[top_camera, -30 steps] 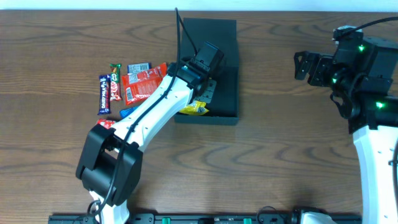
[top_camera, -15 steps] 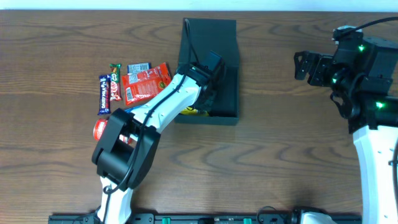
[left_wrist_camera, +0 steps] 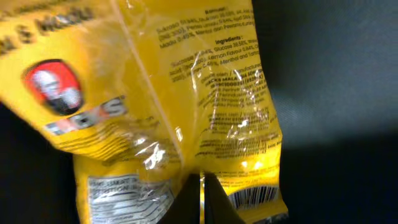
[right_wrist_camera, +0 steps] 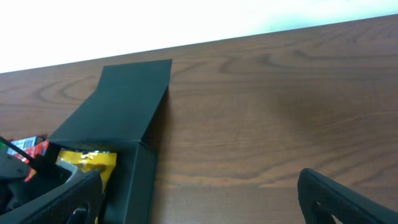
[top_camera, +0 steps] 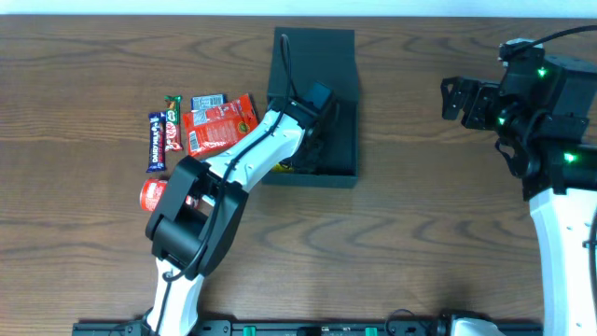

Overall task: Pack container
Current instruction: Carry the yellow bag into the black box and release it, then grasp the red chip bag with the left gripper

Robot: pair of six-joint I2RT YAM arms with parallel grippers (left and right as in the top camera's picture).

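The container (top_camera: 343, 140), a dark teal-grey box, lies open at the table's middle with its flap lid (top_camera: 317, 51) folded back. My left gripper (top_camera: 315, 131) reaches down inside it. In the left wrist view its fingers (left_wrist_camera: 202, 190) are pressed together on a yellow snack packet (left_wrist_camera: 161, 93) that hangs against the dark box interior. The packet's edge shows at the box's front left (top_camera: 297, 166), and it also shows in the right wrist view (right_wrist_camera: 93, 160). My right gripper (top_camera: 457, 98) is open and empty at the far right, well away from the box (right_wrist_camera: 134, 99).
Loose snacks lie left of the box: a red packet (top_camera: 219, 126), a purple chocolate bar (top_camera: 156, 142), a red KitKat (top_camera: 173, 135), a small blue bar (top_camera: 208, 101) and a red packet by the arm's base (top_camera: 152, 193).
My left arm has swung right and lowered its gripper deeper into the box with the yellow packet. The right arm has not moved.
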